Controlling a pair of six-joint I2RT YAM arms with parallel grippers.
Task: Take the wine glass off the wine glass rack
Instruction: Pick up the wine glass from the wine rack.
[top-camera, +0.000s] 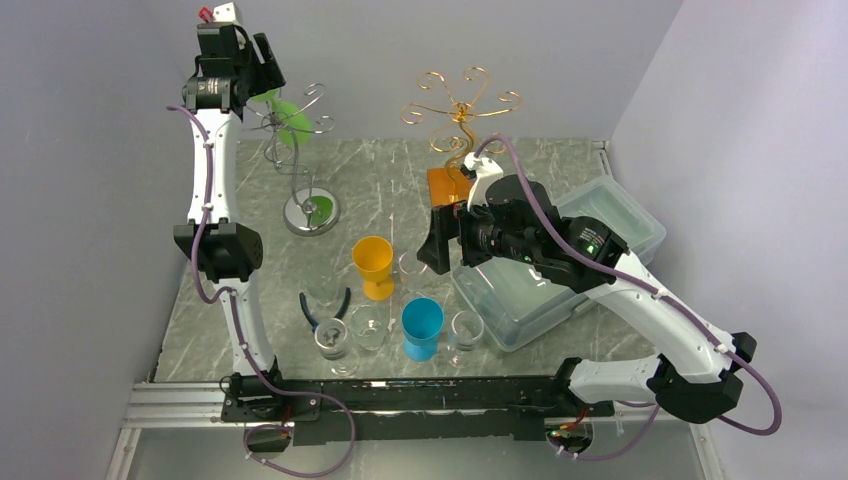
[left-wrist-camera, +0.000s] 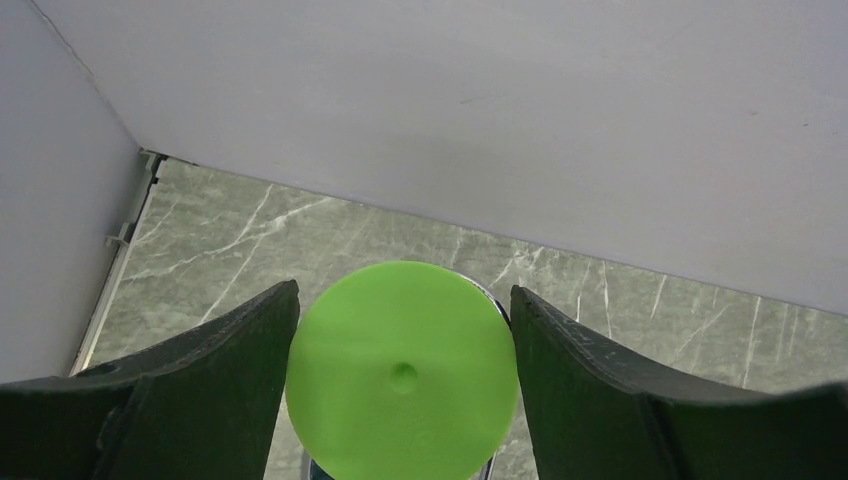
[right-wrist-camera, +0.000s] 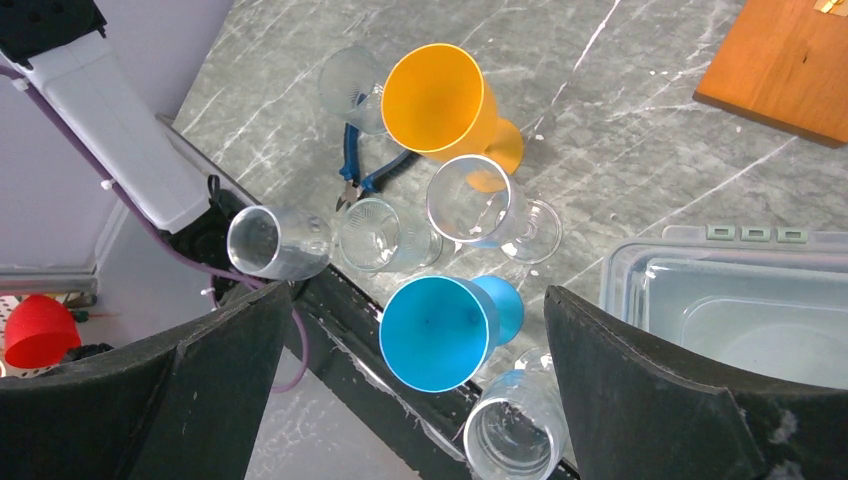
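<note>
Nothing is off yet: the green wine glass (top-camera: 290, 118) hangs on the silver rack (top-camera: 311, 210). My left gripper (left-wrist-camera: 405, 290) stands wide either side of its foot; whether it grips, I cannot tell. My right gripper (right-wrist-camera: 418, 290) gapes empty above the blue cup (right-wrist-camera: 440, 335). Lifting the glass clear remains

Lime-green wine glass (left-wrist-camera: 402, 385), silver rack (top-camera: 300, 215) — grey white-veined tabletop (top-camera: 400, 170), orange cup (top-camera: 372, 258), blue cup (top-camera: 422, 325)
</note>
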